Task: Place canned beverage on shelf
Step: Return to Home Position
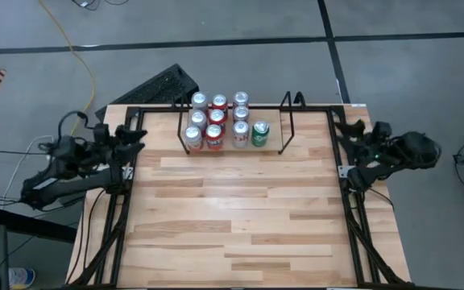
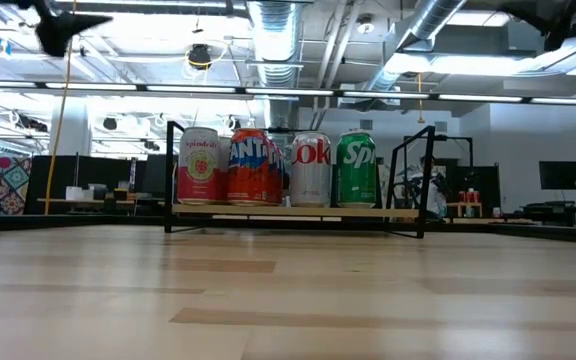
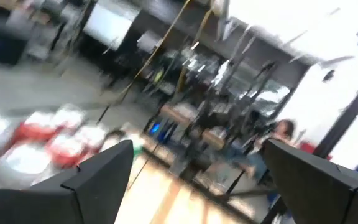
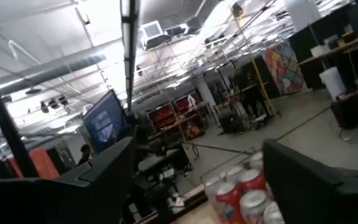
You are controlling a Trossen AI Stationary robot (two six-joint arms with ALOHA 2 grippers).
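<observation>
The shelf (image 1: pixel 288 121), a low black wire rack with a light wood floor, stands at the table's far edge. Several cans (image 1: pixel 216 121) stand upright on its floor in three rows; a green can (image 1: pixel 260 133) is the rightmost, also seen from the low view (image 2: pixel 356 170). My left gripper (image 1: pixel 135 141) is drawn back at the table's left edge, fingers apart, nothing between them (image 3: pixel 197 149). My right gripper (image 1: pixel 341 133) is drawn back at the right edge, also open and empty (image 4: pixel 197 146). Both point toward the shelf, slightly upward.
A black tubular frame (image 1: pixel 123 217) borders the wooden tabletop (image 1: pixel 240 217), which lies bare in front of the shelf. The shelf's right part (image 1: pixel 276 137), beside the green can, holds nothing. A black keyboard (image 1: pixel 155 84) and a yellow cable (image 1: pixel 79 56) lie on the floor beyond.
</observation>
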